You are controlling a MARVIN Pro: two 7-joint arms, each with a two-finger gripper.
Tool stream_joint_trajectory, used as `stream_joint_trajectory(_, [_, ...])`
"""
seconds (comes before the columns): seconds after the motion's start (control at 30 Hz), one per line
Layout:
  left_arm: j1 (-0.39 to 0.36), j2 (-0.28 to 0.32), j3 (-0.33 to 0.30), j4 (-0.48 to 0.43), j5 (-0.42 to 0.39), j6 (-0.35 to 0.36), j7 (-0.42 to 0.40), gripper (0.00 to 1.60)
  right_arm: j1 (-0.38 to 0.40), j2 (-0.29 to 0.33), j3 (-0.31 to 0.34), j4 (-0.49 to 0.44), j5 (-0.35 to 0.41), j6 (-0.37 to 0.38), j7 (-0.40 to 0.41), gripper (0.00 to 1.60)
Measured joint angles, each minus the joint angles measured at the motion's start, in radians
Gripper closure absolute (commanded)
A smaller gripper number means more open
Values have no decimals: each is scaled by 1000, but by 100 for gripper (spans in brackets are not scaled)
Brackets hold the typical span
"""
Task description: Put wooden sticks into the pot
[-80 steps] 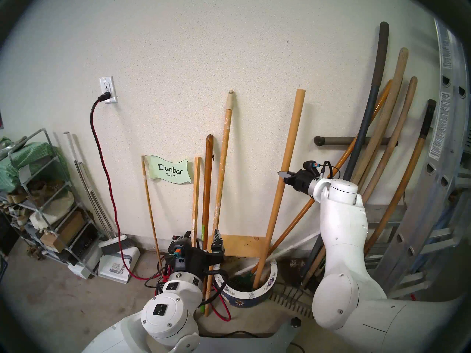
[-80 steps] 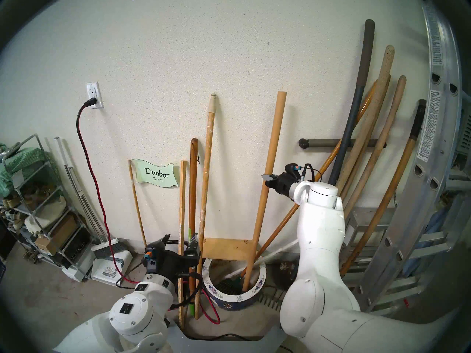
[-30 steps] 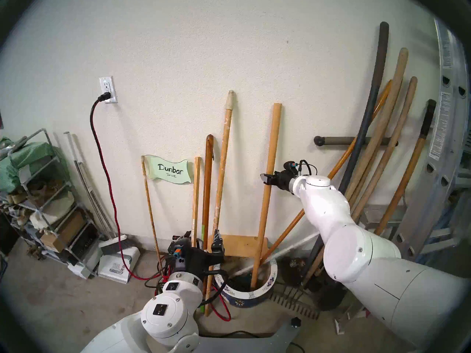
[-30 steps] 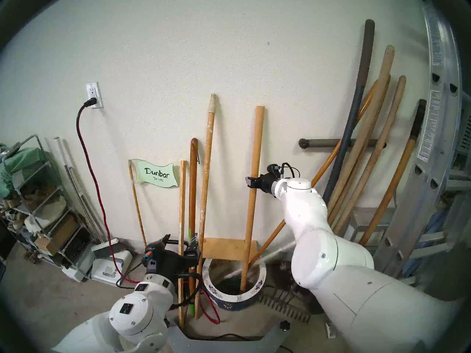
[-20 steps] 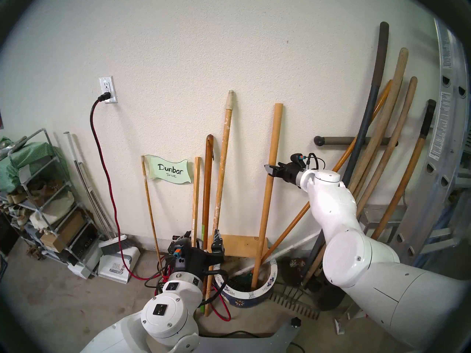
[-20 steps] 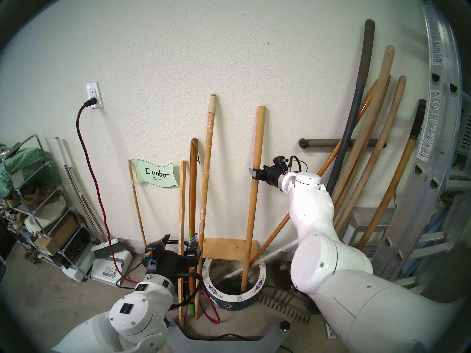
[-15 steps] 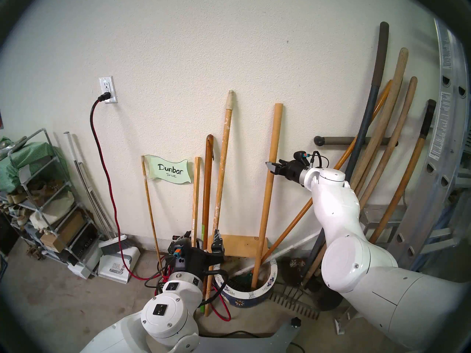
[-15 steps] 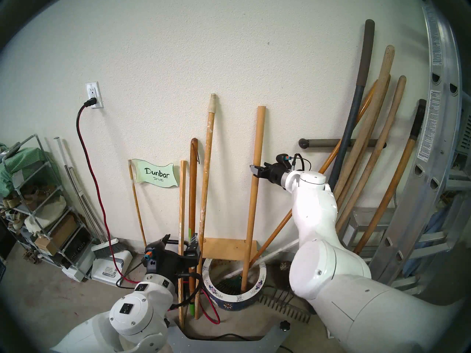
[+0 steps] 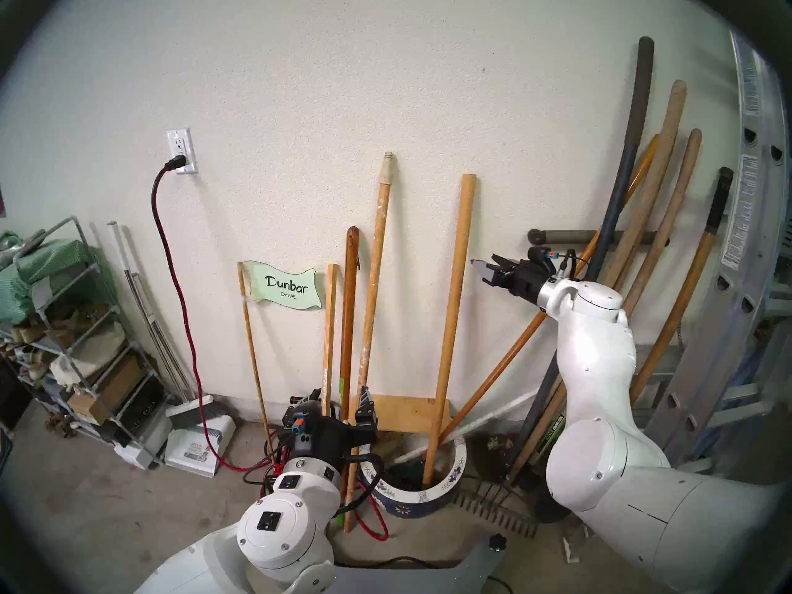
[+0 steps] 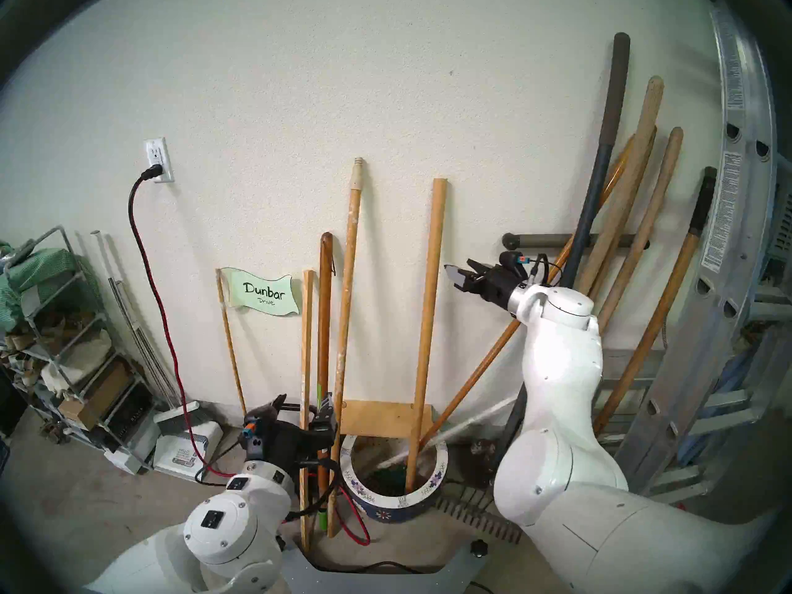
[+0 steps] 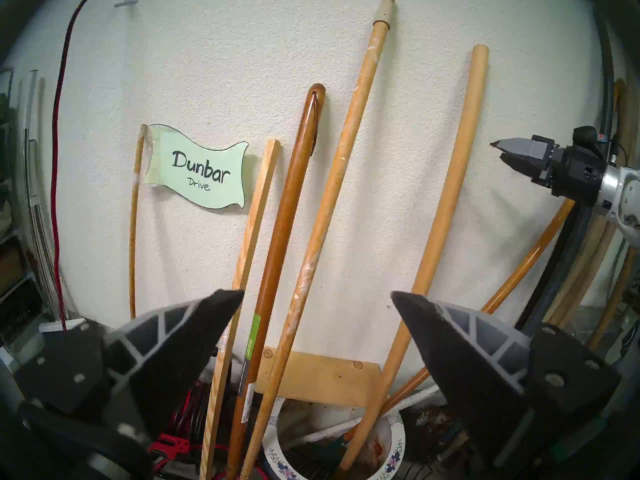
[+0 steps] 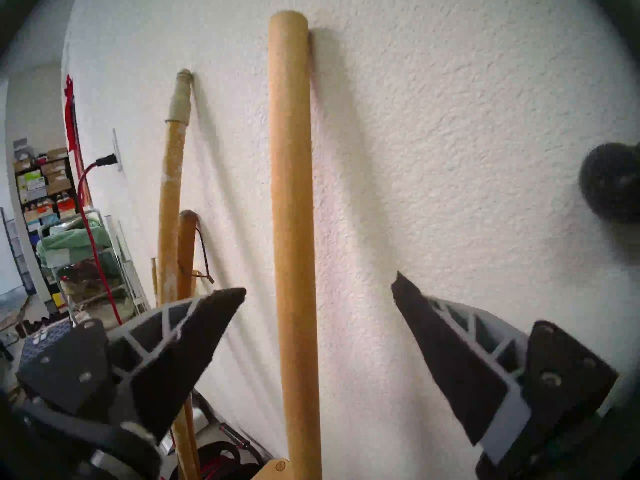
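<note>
Blue floral pot (image 9: 445, 486) holding plain pale dowel (image 9: 450, 323) leaning on wall, paint-flecked pole (image 9: 372, 323) and red-brown pole (image 9: 348, 323) standing on floor outside its left rim, right gripper (image 9: 486, 271) wide, empty, just right of dowel, left gripper (image 9: 343, 398) wide, empty, before the poles.

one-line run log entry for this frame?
plain pale wooden dowel: in blue floral ceramic pot | right pincer: open, clear | left pincer: open, empty
</note>
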Motion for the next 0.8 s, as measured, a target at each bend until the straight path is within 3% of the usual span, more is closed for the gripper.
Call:
stream_joint_trajectory(0.5, [-2, 3, 3, 0, -2, -2, 2, 0, -186, -36, 80, -245, 36, 4, 232, 0])
stream_joint_trajectory(0.67, [-3, 4, 3, 0, -3, -3, 3, 0, -244, -70, 82, -323, 21, -3, 249, 0])
stream_joint_trajectory(0.8, [-3, 5, 4, 0, -3, -3, 3, 0, -293, -103, 70, -379, -27, -22, 197, 0])
